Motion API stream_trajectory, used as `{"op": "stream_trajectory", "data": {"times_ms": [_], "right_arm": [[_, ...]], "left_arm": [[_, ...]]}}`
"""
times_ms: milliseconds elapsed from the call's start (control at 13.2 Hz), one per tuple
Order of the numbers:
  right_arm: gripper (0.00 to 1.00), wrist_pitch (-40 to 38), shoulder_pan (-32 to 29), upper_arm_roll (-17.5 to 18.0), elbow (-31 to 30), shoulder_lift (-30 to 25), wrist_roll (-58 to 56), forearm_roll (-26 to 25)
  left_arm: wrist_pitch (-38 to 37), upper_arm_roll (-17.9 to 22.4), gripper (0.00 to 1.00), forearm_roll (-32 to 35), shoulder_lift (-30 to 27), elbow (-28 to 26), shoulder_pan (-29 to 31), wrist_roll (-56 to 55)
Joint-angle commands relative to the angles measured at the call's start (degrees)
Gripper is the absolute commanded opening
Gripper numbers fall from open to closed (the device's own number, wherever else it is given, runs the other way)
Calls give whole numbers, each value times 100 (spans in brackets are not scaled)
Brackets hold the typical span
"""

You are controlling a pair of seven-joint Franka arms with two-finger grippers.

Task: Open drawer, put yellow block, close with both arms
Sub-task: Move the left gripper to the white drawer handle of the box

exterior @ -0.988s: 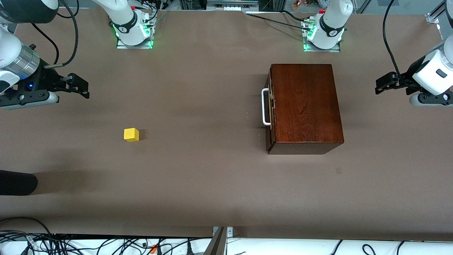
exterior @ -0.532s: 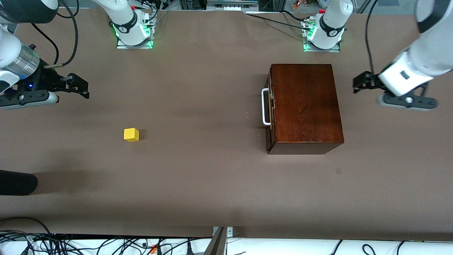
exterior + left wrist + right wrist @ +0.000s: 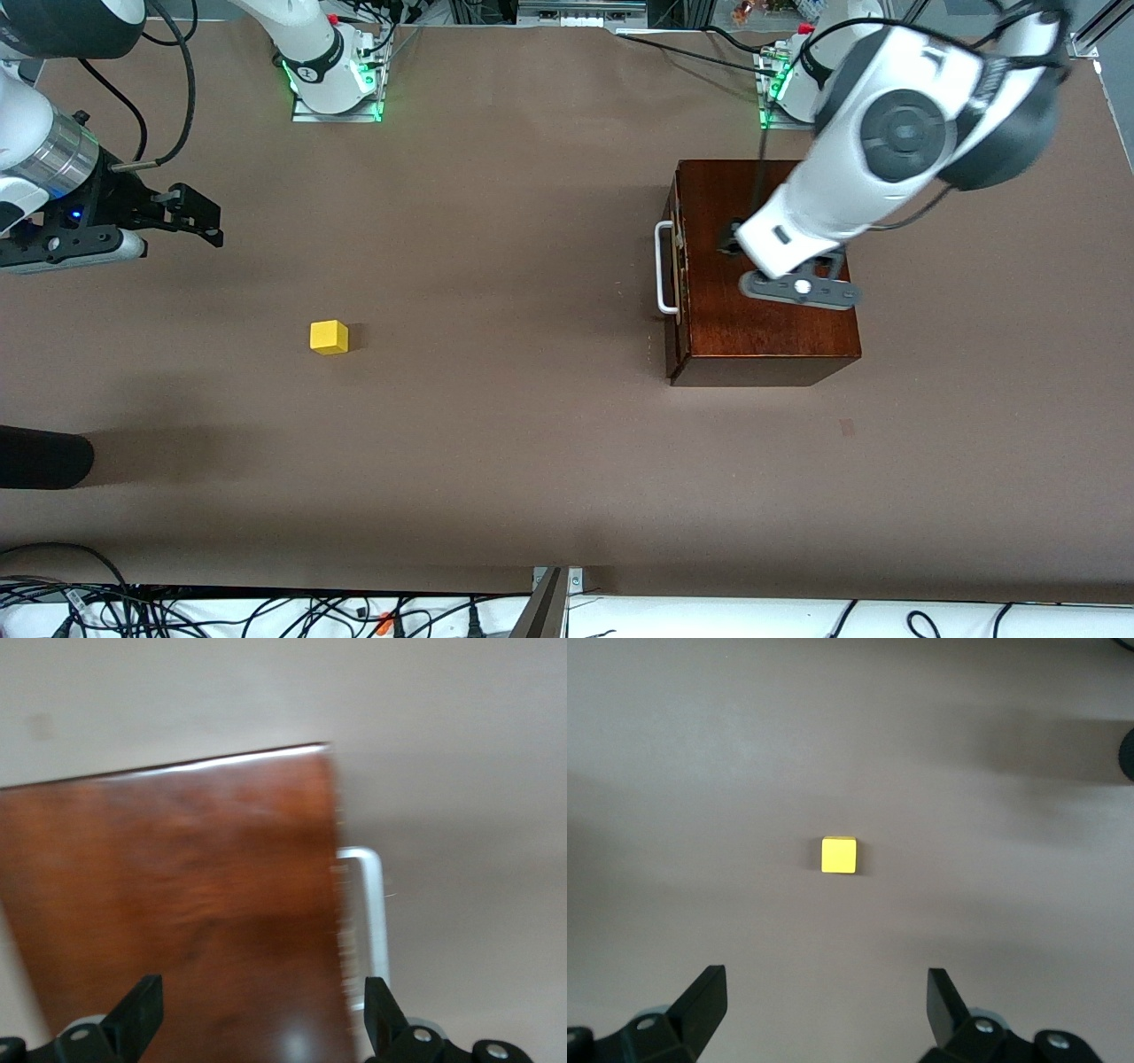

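The reddish-brown wooden box [image 3: 762, 332] stands toward the left arm's end of the table. Its drawer is shut, with the white bar handle [image 3: 663, 268] facing the right arm's end. My left gripper [image 3: 731, 239] hangs over the box top, open and empty. In the left wrist view the left gripper [image 3: 259, 1001] spans the box top [image 3: 177, 886], with the handle [image 3: 372, 904] beside one finger. The yellow block [image 3: 329, 337] lies on the bare table toward the right arm's end. My right gripper [image 3: 202, 215] waits open above the table. In the right wrist view the right gripper [image 3: 824, 988] is short of the block [image 3: 839, 855].
A black rounded object [image 3: 44, 456] pokes in at the right arm's end, nearer the front camera than the block. The arm bases [image 3: 335, 80] [image 3: 806, 89] stand along the table's farthest edge. Cables [image 3: 266, 611] lie below the near edge.
My left arm has swung in from the left arm's end of the table and now hangs over the box. The right arm, the block and the box have not moved.
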Motion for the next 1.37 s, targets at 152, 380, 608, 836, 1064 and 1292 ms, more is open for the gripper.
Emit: {"op": "stream_trajectory", "data": {"times_ms": [152,380,608,836,1064,1292], "right_arm": [[100,-113,5,-3,156,63,71,-75],[100,-104,-4,-3,156,63,71,-75],[100,-104,-4,-3,156,63,71,-75],[100,-104,-4,-3,156,63,71,-75],[100,-104,-4,-3,156,63,71,-75],[100,-104,-4,-3,156,63,71,-75]], "left_arm": [[554,42,100,961,778,210,-1163,-1252],[757,60,100,1691,1288,193,-1744,-2392],[749,86,100,2028,1544,174,-1806,-2950],[740,121,100,2465,1650,131,-1798,-2950],[740,121,100,2529,1693,148,-1815,-2959],[757,121,100,2537,1877,148,-1798,-2976]]}}
